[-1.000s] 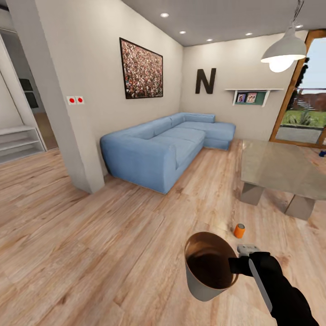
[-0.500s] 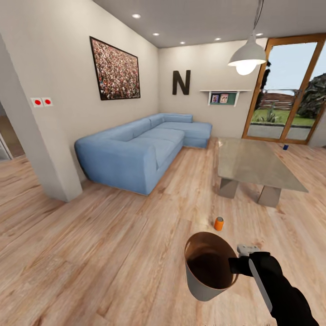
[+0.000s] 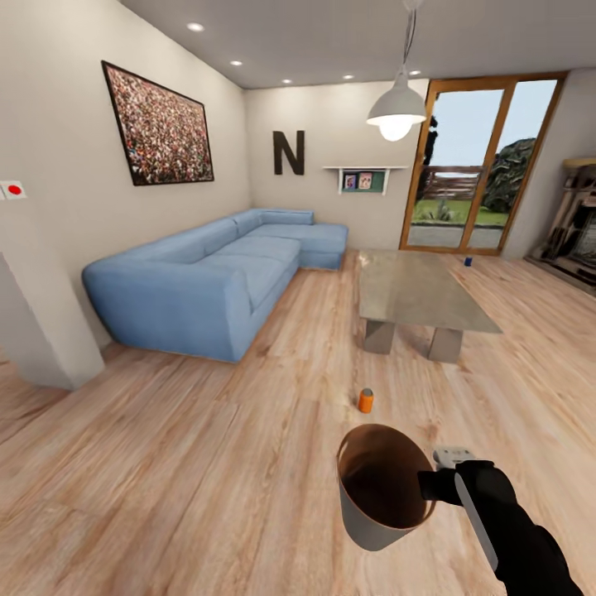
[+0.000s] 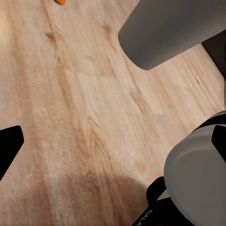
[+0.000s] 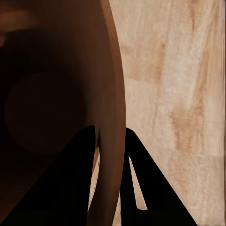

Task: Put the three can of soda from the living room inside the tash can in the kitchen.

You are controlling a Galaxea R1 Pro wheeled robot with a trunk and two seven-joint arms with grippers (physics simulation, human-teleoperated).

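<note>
Panning right since the earlier frame, the head camera now places the blue sofa (image 3: 207,285) at left centre and brings glass doors (image 3: 472,165) into the upper right. At lower centre the right gripper (image 3: 429,484) pinches the rim of the tash can (image 3: 377,488), one finger inside the wall, one outside. The bin hangs held above the plank floor (image 3: 165,463), mouth tilted up, glossy brown interior holding nothing visible. An orange soda can (image 3: 365,400) stands upright on the floor just above it in the frame. A blue soda can (image 3: 468,261) stands far off beyond the stone-topped table (image 3: 422,294). Whether the left gripper is spread, I cannot tell.
</note>
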